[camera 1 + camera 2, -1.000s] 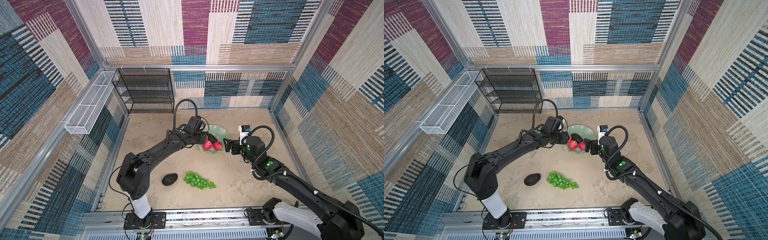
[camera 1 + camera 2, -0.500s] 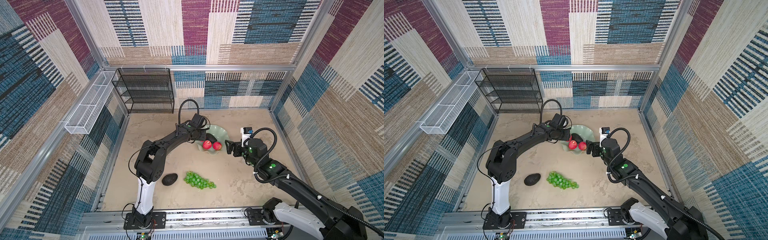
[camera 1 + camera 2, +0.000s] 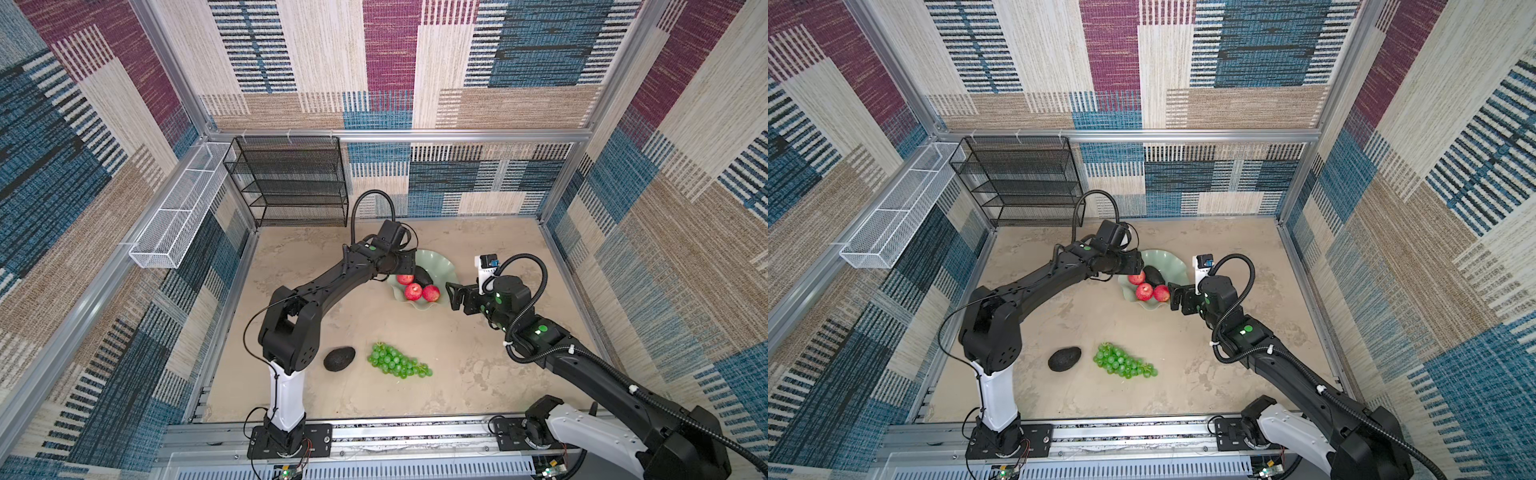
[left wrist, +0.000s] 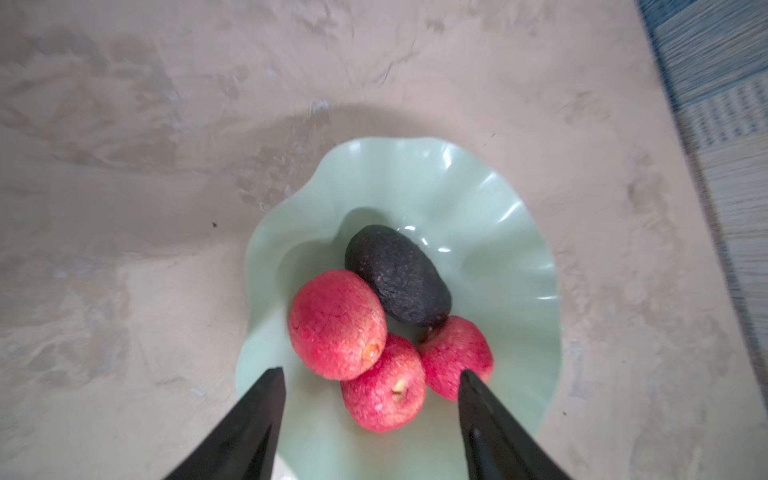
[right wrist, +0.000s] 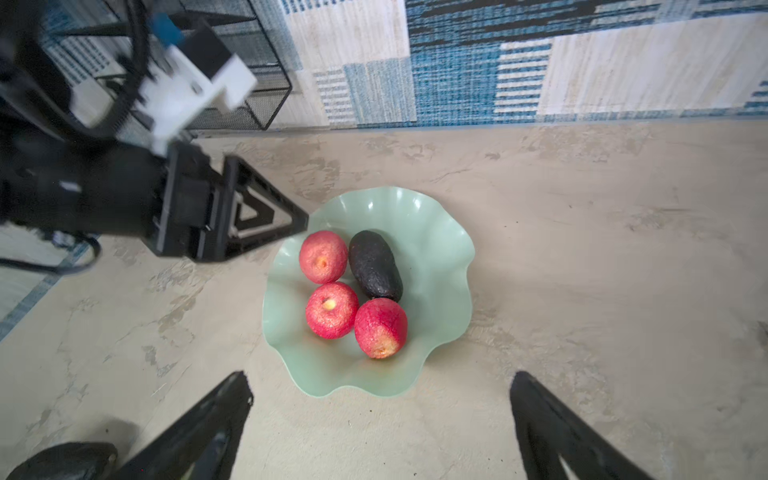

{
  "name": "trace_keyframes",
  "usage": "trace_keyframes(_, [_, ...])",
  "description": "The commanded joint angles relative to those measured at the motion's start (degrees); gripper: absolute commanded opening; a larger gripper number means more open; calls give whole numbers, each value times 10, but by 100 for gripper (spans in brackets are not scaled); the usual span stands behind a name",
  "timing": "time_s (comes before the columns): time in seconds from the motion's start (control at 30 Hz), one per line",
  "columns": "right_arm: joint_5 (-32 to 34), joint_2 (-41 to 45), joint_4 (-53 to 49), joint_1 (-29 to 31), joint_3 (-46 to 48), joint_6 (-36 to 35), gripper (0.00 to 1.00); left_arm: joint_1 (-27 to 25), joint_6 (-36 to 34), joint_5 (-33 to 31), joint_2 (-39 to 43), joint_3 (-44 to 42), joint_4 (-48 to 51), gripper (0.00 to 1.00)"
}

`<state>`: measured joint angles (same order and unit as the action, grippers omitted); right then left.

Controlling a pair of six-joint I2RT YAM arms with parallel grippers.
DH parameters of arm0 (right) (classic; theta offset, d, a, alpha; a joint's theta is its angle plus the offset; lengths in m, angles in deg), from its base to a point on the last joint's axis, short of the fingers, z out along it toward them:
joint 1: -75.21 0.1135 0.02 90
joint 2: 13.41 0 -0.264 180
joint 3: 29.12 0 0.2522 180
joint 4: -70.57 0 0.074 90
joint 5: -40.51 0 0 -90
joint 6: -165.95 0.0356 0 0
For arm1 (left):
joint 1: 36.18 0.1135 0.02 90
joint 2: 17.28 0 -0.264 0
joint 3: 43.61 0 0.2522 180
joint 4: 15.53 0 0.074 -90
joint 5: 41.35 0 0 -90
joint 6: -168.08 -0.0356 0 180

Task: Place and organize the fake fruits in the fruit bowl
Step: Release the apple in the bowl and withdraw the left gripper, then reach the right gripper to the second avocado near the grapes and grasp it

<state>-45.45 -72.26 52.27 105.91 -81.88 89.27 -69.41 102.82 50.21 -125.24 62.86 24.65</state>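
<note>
left arm: clear the bowl

left gripper (image 4: 370,370) hangs over the bowl (image 3: 442,269) at its far-left rim, jaws spread, empty. right gripper (image 5: 380,374) sits just right of the bowl, jaws wide, empty. inside: three apples (image 3: 413,291), one avocado (image 3: 424,275). near avocado (image 3: 339,358) and grapes (image 3: 397,365) lie outside, near side. lift straight up before you swing, so you miss rim and apples.

Left arm (image 3: 324,286) stretched from its base at 7 o'clock toward 1 o'clock. Left gripper (image 4: 370,376) tips down, jaws partly apart, empty. Right arm (image 3: 590,370) extends from 5 o'clock toward 10 o'clock. Right gripper (image 5: 382,377) jaws wide, empty.
</note>
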Motion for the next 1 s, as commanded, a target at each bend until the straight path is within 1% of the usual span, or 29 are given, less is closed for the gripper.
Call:
trace_keyframes(0.0, [-113, -30, 57, 15, -6, -58, 97, 18, 2, -43, 83, -47, -42, 71])
trace_keyframes(0.07, [-128, -60, 84, 55, -9, -86, 96, 43, 4, -55, 153, -108, -69, 72])
trace_keyframes(0.13, [-140, -99, 101, 107, -22, -128, 96, 78, 14, -55, 227, -190, -104, 75])
trace_keyframes(0.2, [-163, -146, 120, 157, -40, -167, 96, 130, 37, -41, 300, -282, -134, 78])
trace_keyframes(0.27, [-191, -193, 138, 193, -55, -196, 96, 183, 57, -26, 358, -352, -134, 80])
trace_keyframes(0.37, [-206, -258, 149, 246, -90, -251, 96, 246, 64, -4, 428, -417, -108, 80])
trace_keyframes(0.47, [-205, -322, 148, 287, -132, -292, 96, 287, 73, 10, 486, -473, -94, 82])
trace_keyframes(0.57, [-215, -379, 146, 307, -170, -308, 96, 334, 95, 40, 523, -515, -94, 82])
trace_keyframes(0.67, [-220, -424, 145, 319, -199, -319, 96, 375, 111, 76, 541, -536, -94, 82])
trace_keyframes(0.77, [-230, -460, 151, 326, -220, -322, 95, 396, 112, 102, 545, -542, -93, 82])
trace_keyframes(0.9, [-229, -506, 141, 329, -257, -327, 94, 408, 108, 114, 546, -542, -86, 82])
trace_keyframes(0.97, [-239, -524, 138, 330, -270, -329, 94, 411, 109, 119, 548, -543, -85, 82])
